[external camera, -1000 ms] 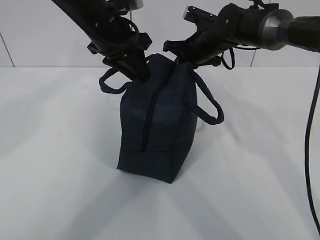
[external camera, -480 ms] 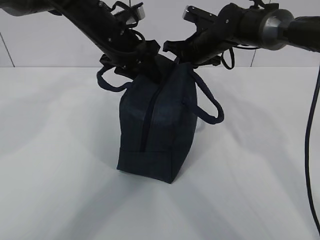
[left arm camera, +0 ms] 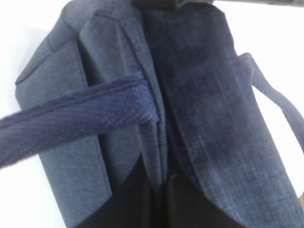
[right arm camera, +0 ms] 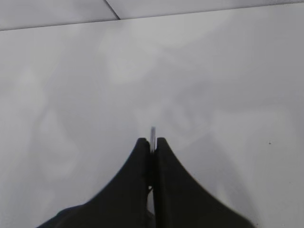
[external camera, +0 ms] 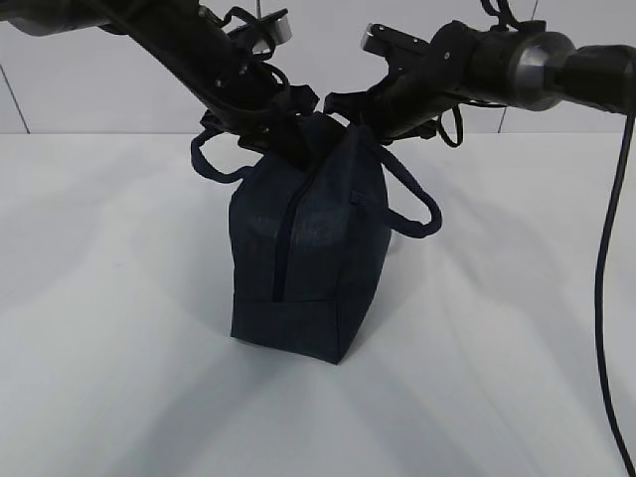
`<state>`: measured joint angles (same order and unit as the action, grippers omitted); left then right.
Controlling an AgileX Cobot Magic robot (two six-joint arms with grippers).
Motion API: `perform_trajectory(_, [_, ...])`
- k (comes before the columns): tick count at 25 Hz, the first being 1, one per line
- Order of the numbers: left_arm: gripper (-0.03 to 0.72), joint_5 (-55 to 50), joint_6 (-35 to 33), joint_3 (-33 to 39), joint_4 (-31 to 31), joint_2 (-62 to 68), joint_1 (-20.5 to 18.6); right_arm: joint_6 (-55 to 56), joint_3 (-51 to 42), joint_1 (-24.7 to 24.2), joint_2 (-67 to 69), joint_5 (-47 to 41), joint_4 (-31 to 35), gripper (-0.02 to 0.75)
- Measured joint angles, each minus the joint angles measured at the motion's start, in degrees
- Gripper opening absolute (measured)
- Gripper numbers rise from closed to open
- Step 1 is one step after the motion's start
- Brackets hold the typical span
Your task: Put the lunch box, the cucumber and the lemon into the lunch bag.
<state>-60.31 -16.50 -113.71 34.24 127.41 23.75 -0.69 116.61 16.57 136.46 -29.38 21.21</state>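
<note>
The dark navy lunch bag (external camera: 308, 248) stands on end on the white table, its zipper (external camera: 285, 248) running down the side that faces me. My left gripper (external camera: 298, 134) is at the bag's top. In the left wrist view, the left gripper (left arm camera: 164, 183) is shut on a fold of the lunch bag (left arm camera: 204, 85) beside the zipper seam. My right gripper (external camera: 346, 107) meets the top from the other side. The right gripper (right arm camera: 152, 142) is shut on a thin silvery sliver that looks like the zipper pull (right arm camera: 152, 133). The lunch box, cucumber and lemon are out of view.
One loop handle (external camera: 412, 204) hangs off the bag's right side, and another handle (left arm camera: 85, 118) crosses the left wrist view. White table (external camera: 119, 378) spreads all round the bag, with a wall behind. A black cable (external camera: 602, 298) hangs at the far right.
My left gripper moved right onto the bag's top and shut on the fabric. The bag's top shifted slightly left, and the right arm followed a little.
</note>
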Motion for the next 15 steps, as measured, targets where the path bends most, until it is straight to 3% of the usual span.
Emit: perform_trajectory(15, [-0.009,-0.82,-0.25,0.00,-0.22,0.00,0.00,0.00,0.13,-0.89,2.09,-1.21,1.39,0.000])
